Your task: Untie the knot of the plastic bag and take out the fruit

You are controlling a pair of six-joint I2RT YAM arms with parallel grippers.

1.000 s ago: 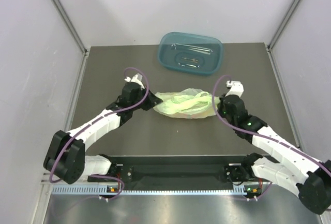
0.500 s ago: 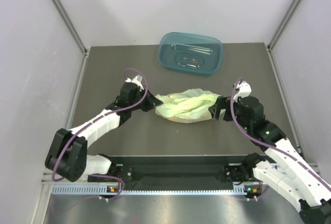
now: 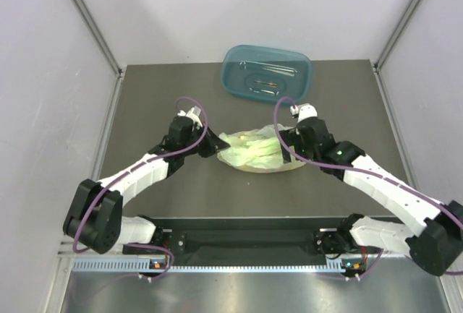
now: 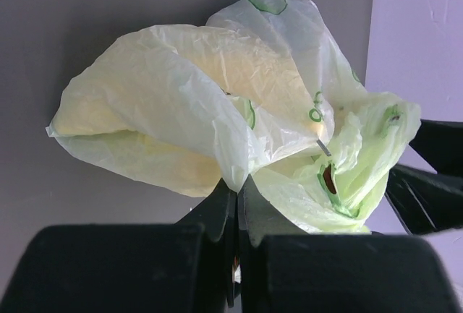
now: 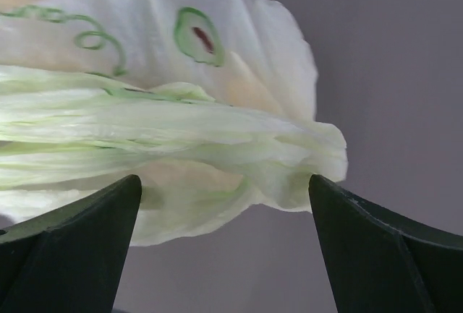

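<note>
The left claw (image 4: 237, 208) is clenched on a fold of the thin, crinkly, translucent pale green plastic bag (image 3: 253, 152), which lies on the dark grey table (image 3: 159, 103) between the two claws. The right claw (image 5: 224, 183) is released, with its fingers spread wide on either side of the bag's bunched strips (image 5: 145, 136). Beyond both claws sits a teal plastic tub (image 3: 266, 74).
</note>
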